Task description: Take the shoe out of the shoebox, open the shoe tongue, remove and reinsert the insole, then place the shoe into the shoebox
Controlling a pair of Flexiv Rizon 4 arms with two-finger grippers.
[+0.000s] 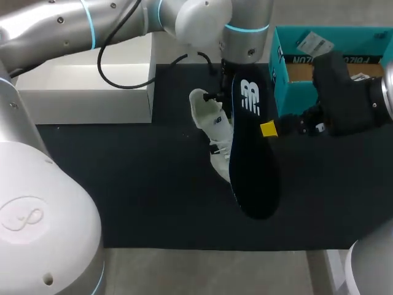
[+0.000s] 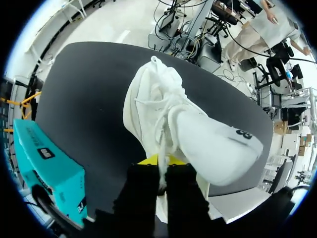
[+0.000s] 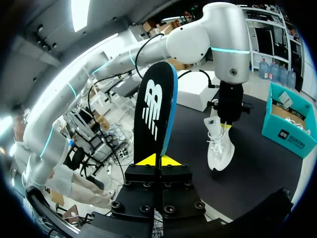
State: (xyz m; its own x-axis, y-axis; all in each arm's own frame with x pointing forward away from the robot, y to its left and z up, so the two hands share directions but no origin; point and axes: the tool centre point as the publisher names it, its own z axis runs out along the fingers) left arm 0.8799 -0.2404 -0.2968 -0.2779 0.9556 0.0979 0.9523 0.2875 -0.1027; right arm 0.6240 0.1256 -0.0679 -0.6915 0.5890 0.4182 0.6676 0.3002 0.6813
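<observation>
A white shoe (image 1: pixel 214 132) hangs above the black mat, toe down. My left gripper (image 1: pixel 216 98) is shut on its laces; in the left wrist view the shoe (image 2: pixel 168 119) stretches out ahead of the yellow tips of that gripper (image 2: pixel 161 159). My right gripper (image 1: pixel 269 129) is shut on the edge of a dark insole (image 1: pixel 252 153) with a white logo, held just right of the shoe. In the right wrist view the insole (image 3: pixel 154 114) stands upright from that gripper (image 3: pixel 158 159), with the shoe (image 3: pixel 218 146) beyond it. The teal shoebox (image 1: pixel 279 67) stands open at the back right.
A white box (image 1: pixel 92 86) sits at the back left of the black mat (image 1: pixel 123 184). The teal shoebox (image 3: pixel 292 129) holds brown paper and a tag. My left arm crosses over the back of the table.
</observation>
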